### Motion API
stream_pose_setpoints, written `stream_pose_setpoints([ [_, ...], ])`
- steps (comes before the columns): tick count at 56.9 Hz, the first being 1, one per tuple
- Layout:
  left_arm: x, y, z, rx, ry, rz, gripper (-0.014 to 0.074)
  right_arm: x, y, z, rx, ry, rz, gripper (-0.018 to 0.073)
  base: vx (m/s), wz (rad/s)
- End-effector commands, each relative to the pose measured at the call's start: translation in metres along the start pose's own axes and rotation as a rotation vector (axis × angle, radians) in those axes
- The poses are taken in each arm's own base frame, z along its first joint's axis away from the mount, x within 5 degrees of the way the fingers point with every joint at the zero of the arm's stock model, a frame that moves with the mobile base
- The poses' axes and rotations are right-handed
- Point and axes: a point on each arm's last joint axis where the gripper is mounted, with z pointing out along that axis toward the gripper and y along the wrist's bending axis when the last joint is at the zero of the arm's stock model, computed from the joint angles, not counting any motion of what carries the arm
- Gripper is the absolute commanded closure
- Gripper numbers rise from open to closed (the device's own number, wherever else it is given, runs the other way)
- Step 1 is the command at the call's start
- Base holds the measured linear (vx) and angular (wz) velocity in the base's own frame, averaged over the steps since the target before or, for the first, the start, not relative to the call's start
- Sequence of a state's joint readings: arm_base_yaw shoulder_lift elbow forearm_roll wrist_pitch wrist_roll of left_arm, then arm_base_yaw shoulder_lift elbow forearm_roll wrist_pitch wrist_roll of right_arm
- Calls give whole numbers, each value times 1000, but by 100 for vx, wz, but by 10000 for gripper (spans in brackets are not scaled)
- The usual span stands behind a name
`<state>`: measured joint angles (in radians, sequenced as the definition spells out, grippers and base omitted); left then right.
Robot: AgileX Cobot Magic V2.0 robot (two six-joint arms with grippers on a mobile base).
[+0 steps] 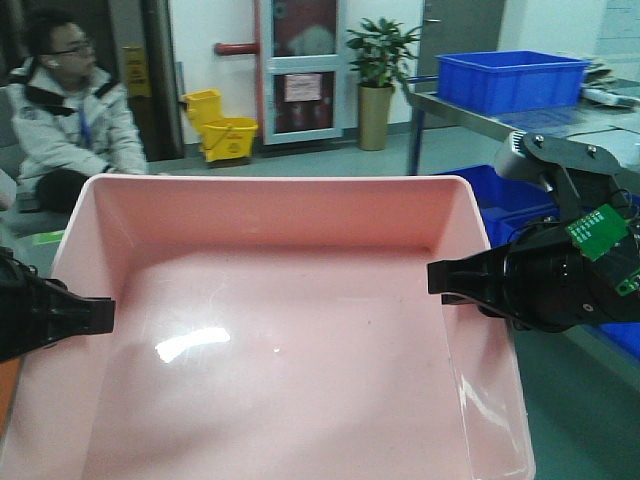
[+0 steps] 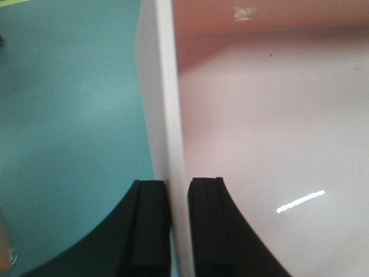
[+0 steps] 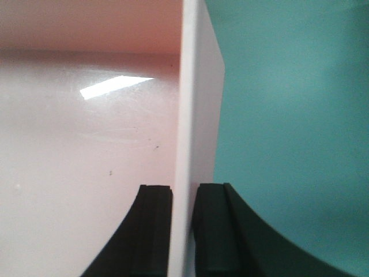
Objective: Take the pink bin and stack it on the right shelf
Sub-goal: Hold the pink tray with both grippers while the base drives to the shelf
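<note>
Exterior front-facing view puts the pink bin [image 1: 300, 330] right in front of you, open side up and filling most of the picture, with nothing inside it but a streak of reflected light. Your two arms reach in level from opposite sides. The left gripper [image 1: 98, 315] meets the bin's left wall about halfway along, and the right gripper [image 1: 440, 278] meets the right wall a little further from you, its wrist tilted with a green circuit board showing. In the left wrist view, the left gripper [image 2: 179, 186] straddles the pale rim, one black finger [image 2: 151, 225] outside over the teal floor [image 2: 69, 115] and the other inside, both pressed to the wall. In the right wrist view the right gripper [image 3: 183, 193] pinches its wall the same way. The right shelf [image 1: 455, 108] stands well apart, off to your right, carrying a blue crate [image 1: 510, 80]. A seated person [image 1: 60, 110] is at far left.
</note>
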<state>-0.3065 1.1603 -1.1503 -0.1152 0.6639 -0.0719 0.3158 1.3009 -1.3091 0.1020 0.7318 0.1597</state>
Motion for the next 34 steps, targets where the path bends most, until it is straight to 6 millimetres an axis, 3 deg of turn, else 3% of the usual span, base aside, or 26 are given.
stream_pose_setpoints([
  [1, -16, 5, -18, -51, -130, 74, 598, -20, -7, -24, 55, -167, -75, 568, 28, -43],
  [34, -16, 5, -18, -51, -130, 74, 598, -20, -7, -24, 55, -167, -75, 568, 37, -27],
])
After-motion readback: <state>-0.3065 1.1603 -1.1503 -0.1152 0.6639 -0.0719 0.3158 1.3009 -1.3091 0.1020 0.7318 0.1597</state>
